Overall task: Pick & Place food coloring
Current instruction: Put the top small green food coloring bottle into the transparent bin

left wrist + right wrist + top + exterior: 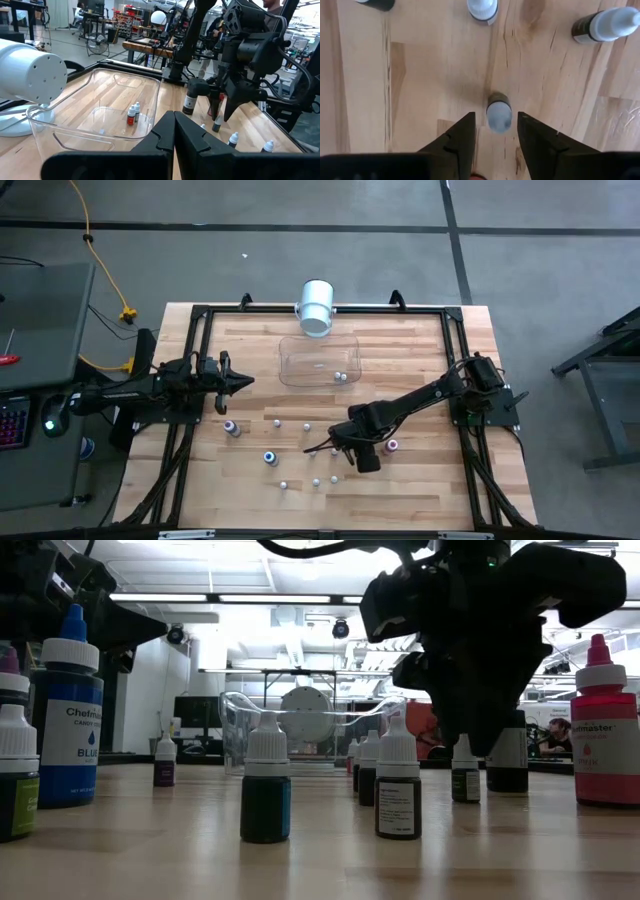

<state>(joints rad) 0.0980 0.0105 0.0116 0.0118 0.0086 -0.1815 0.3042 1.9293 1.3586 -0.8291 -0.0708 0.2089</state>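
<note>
Food coloring bottles stand upright across the wooden table (420, 490): small white-capped ones (316, 480), a blue one (270, 457), a purple one (232, 427) and a pink one (392, 445). My right gripper (496, 115) points down at mid-table, open, one finger on each side of a small dark bottle with a white cap (499, 120). The fingers stand close to the bottle but apart from it. The same bottle (216, 123) shows under the fingers in the left wrist view. My left gripper (175, 131) is shut and empty, held level above the table's left side (243, 380).
A clear plastic tub (318, 360) stands at the far middle with two small bottles (340, 376) inside, and a white cylinder (316, 307) stands behind it. Other bottles (482, 7) (605, 25) stand close around the right gripper. A black frame (200, 315) rims the table.
</note>
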